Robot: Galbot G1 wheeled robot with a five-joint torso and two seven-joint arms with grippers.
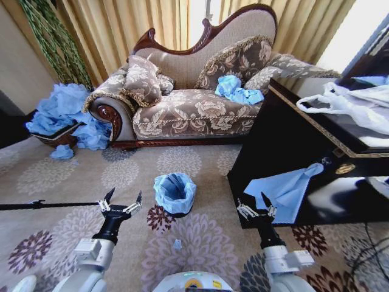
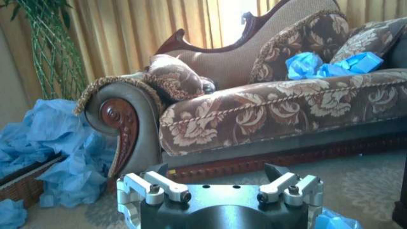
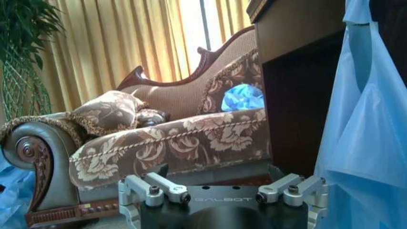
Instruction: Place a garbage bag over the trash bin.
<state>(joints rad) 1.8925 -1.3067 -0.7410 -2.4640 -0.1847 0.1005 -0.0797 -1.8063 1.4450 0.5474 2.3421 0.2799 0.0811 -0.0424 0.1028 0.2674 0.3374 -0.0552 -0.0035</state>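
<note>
The left gripper [image 1: 123,201] hung low over the rug [image 1: 55,176] with its fingers spread wide and nothing between them; the right gripper [image 1: 256,205] hung on the other side, just in front of a dark table [image 1: 273,140], its fingers spread too and holding nothing; between the two, a bit further off, the black bin [image 1: 174,193] stood upright on the rug; the blue bag [image 1: 176,185] was already in it, folded over the rim all the way round, so only a little black showed at the bottom. A flat blue sheet [image 1: 282,188] hung down the table's side, near the right gripper; a white bag [image 1: 346,103] lay on top of the table. Further back stood a flowery sofa [image 1: 194,109] with a few blue bags [image 1: 237,90] on its seat; a big pile of blue bags [image 1: 64,112] sat beside its curled arm.
</note>
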